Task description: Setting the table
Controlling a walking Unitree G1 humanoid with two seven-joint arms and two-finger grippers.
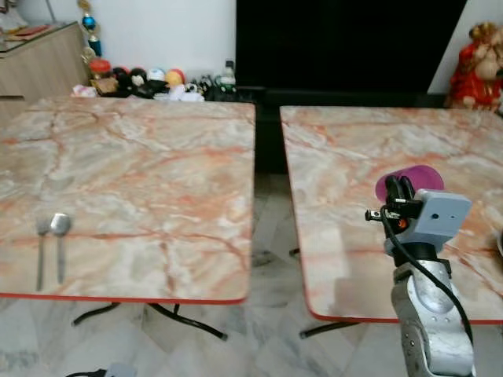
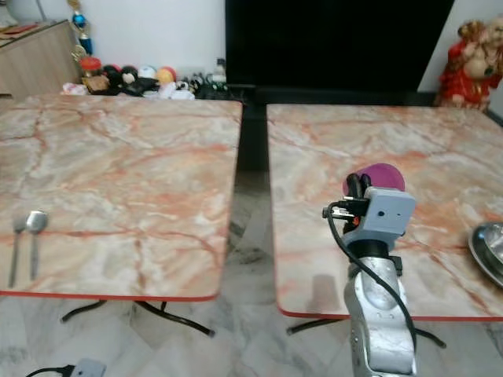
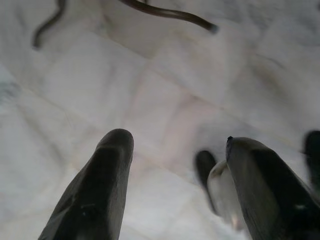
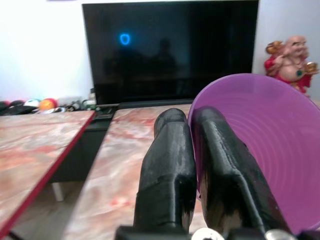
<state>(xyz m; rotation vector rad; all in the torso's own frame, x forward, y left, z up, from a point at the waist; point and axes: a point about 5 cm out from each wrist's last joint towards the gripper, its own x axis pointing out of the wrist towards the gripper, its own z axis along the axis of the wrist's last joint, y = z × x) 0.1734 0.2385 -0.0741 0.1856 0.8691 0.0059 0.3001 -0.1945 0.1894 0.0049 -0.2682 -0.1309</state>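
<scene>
Right pincer (image 4: pixel 192 165) clamps purple cup (image 4: pixel 260 145) rim — tilted.

Counted: two marble-patterned tabletops, one on the left (image 1: pixel 141 157) and one on the right (image 1: pixel 354 149), set side by side with a gap between. One fork (image 1: pixel 41 251) and one spoon (image 1: pixel 60 242), lying together near the front left edge of the left tabletop. One purple cup (image 4: pixel 260 140), pinched at its rim by two black fingers (image 4: pixel 167 175). One metal dish (image 2: pixel 489 250), partly cut off at the frame edge, on the right tabletop. One dark television screen (image 4: pixel 170 50). One red-robed figurine (image 1: pixel 476 67). One wooden cabinet (image 1: pixel 39 67). Row of small round toys (image 1: pixel 141 80) along the wall, number not countable.
</scene>
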